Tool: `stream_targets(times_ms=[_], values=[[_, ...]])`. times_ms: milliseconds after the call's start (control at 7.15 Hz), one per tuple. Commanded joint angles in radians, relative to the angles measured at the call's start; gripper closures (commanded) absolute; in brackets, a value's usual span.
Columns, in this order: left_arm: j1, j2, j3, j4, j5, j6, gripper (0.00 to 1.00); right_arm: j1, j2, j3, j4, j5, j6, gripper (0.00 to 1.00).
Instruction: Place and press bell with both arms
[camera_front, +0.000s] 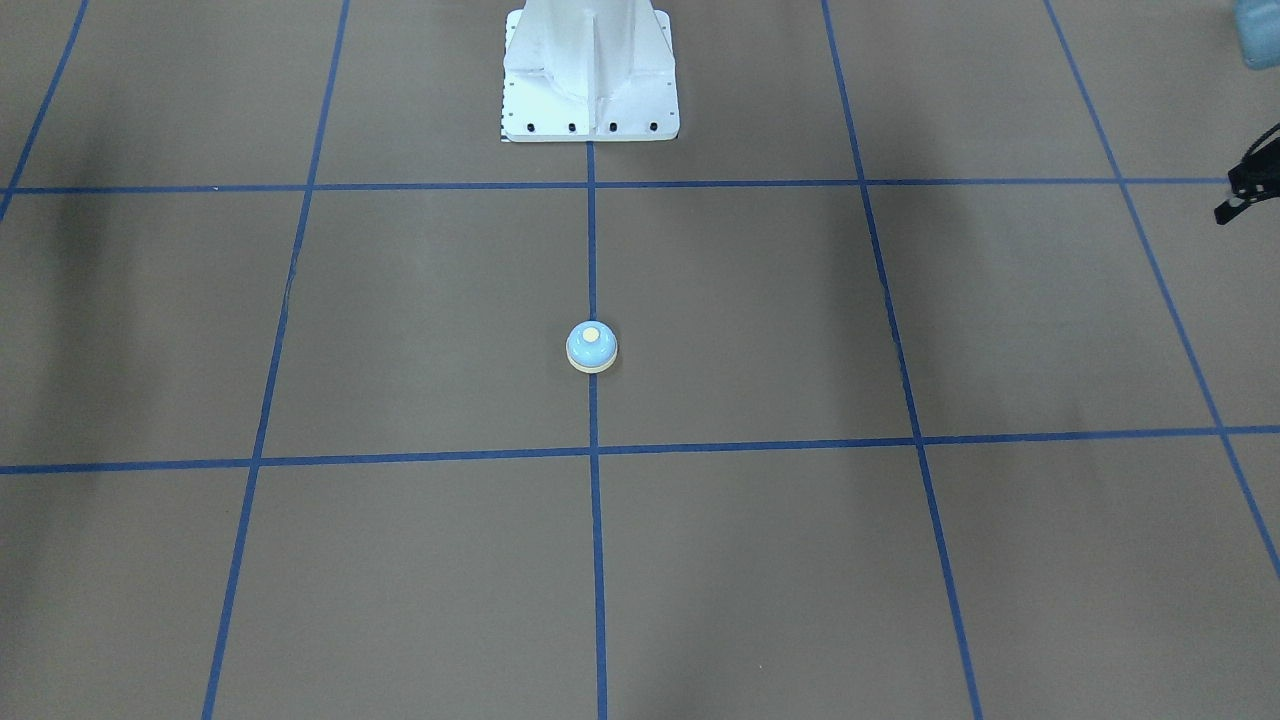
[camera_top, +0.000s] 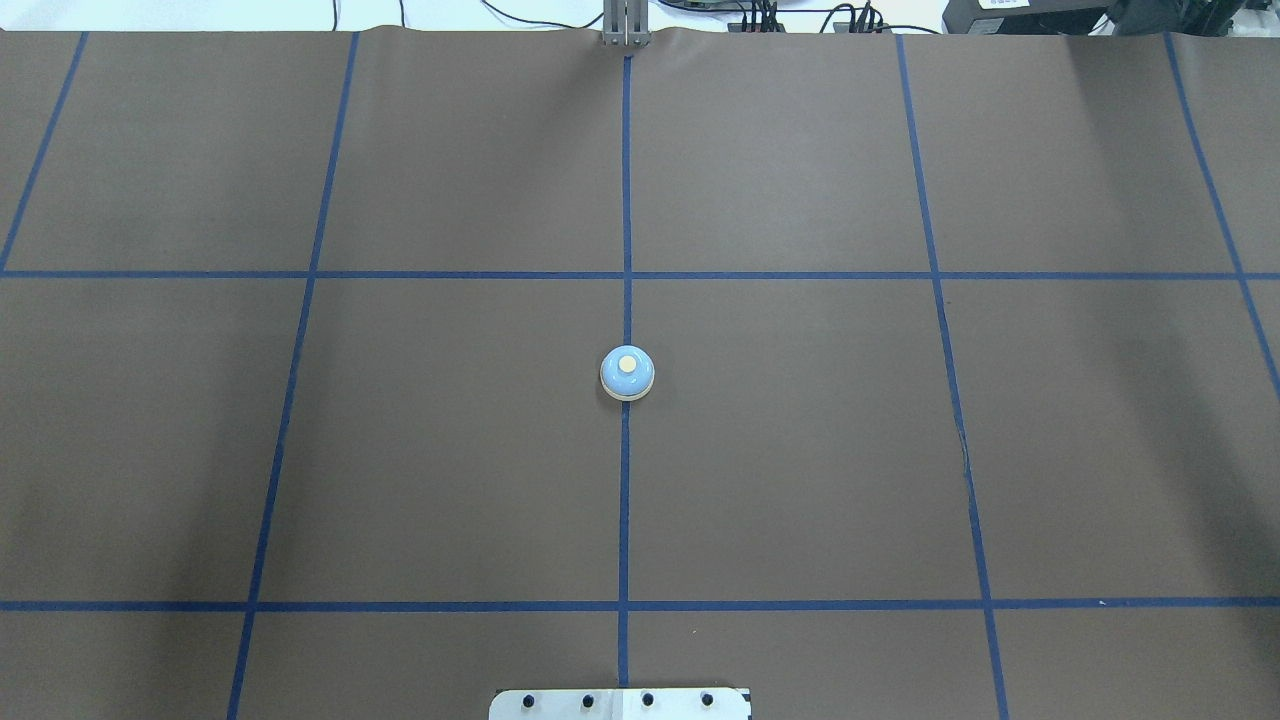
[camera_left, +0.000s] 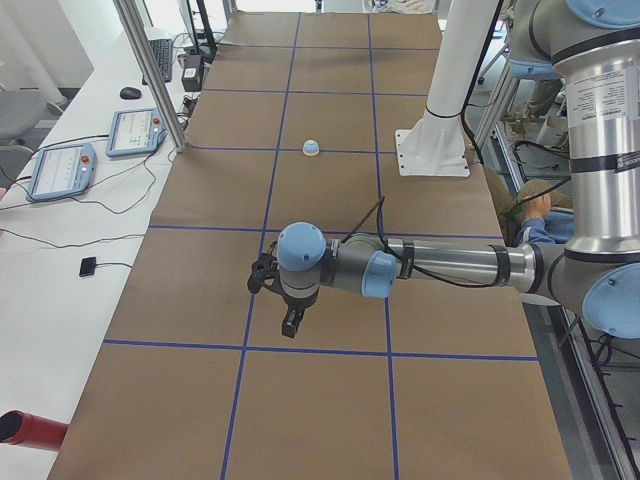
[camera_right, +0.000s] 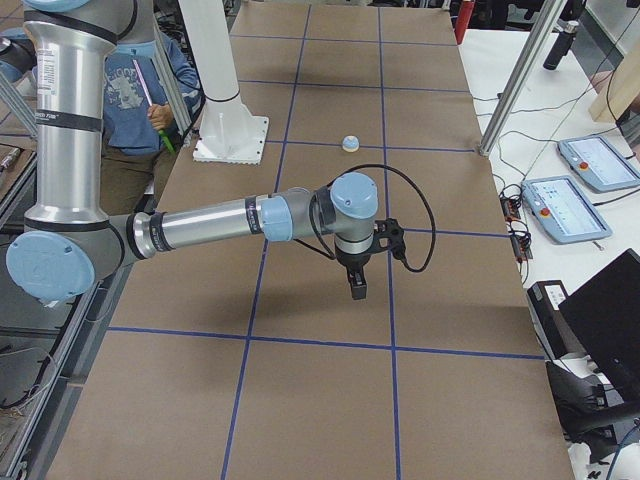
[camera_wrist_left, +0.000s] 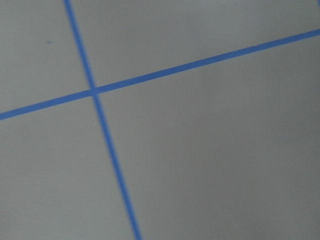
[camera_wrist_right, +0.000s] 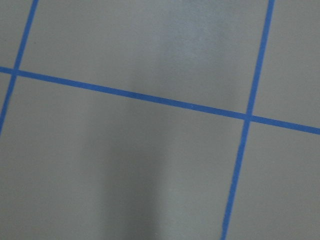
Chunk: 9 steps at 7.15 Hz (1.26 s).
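The small light-blue bell (camera_front: 591, 347) with a cream button stands upright on the middle blue tape line, alone, in front of the pedestal; it also shows in the overhead view (camera_top: 627, 373) and both side views (camera_left: 311, 148) (camera_right: 350, 143). The left arm reaches out low over the table at its own end, and its gripper (camera_left: 290, 322) points down, far from the bell. The right arm does the same at the other end, gripper (camera_right: 357, 287) pointing down. I cannot tell whether either gripper is open or shut. Both wrist views show only brown table and tape lines.
The white bolted pedestal (camera_front: 590, 80) stands at the robot's side of the table. Tablets (camera_left: 60, 170) (camera_right: 565, 205) and aluminium posts (camera_left: 150, 70) (camera_right: 520, 70) are along the far side. A seated person (camera_right: 150, 100) is behind the robot.
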Motion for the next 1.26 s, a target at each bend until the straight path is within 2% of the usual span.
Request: stream_targets(times_ms=[0,280,420,1119], values=[[-0.025,-0.014,0.05,0.057,0.0,0.022,0.01,0.026,-0.022,-0.002,-0.057,-0.01,-0.081,0.0],[-0.027,-0.018,0.025,0.082,0.0,-0.083,0.01,0.026,-0.019,-0.001,-0.057,-0.012,-0.065,0.0],[-0.027,-0.008,0.024,0.079,0.0,-0.119,0.01,0.025,-0.021,-0.029,-0.044,-0.018,-0.081,0.0],[-0.028,-0.008,-0.032,0.077,0.01,-0.122,0.0,0.023,0.02,-0.12,-0.046,-0.016,-0.062,0.0]])
